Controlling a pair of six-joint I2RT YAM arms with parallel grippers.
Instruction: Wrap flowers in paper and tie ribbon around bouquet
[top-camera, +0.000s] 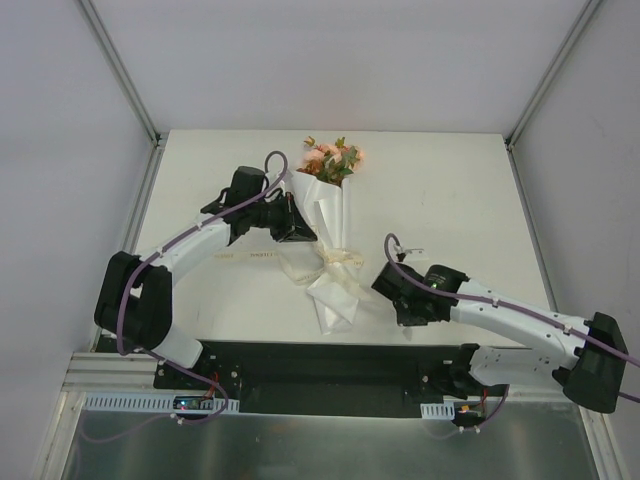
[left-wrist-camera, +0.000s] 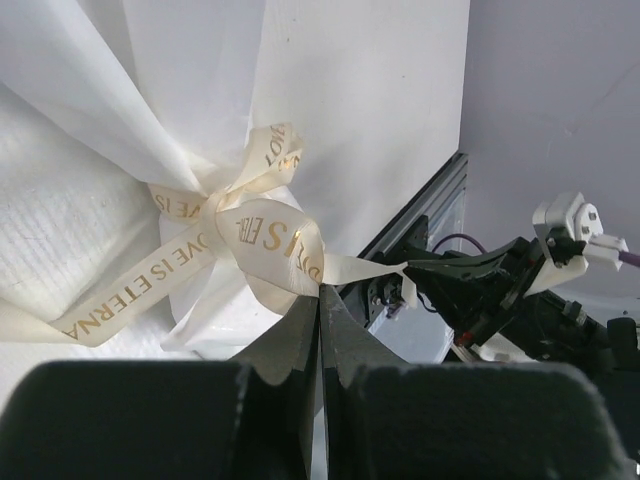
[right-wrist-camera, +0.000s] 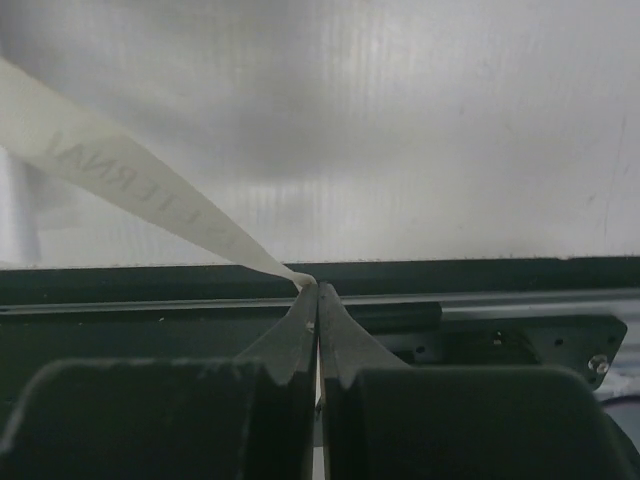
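Bouquet (top-camera: 330, 225) lies flat on worktop (top-camera: 450, 200), wide end pointing away from the arm bases. Flowers (top-camera: 332, 158), pink, peach and orange with green leaves, poke out at the bouquet's far end. Paper (top-camera: 325, 205) is wrapped round the stems as a white cone, gathered tight at the bouquet's waist and flaring again into a crumpled skirt at its near end. Ribbon (left-wrist-camera: 265, 235), cream with gold lettering, is tied round the waist in a looped knot; one long tail trails loose over the paper. Left pincer (left-wrist-camera: 320, 298) sits on the bouquet's left side, just beside the waist. Its jaws are pressed together, tips touching the lower edge of a ribbon loop; cannot tell whether any ribbon is nipped between them. Right pincer (right-wrist-camera: 318, 290) sits to the bouquet's near right, apart from the paper. Its jaws are pressed together, pinching the end of the second ribbon tail, which runs in a straight line from the knot to the tips.
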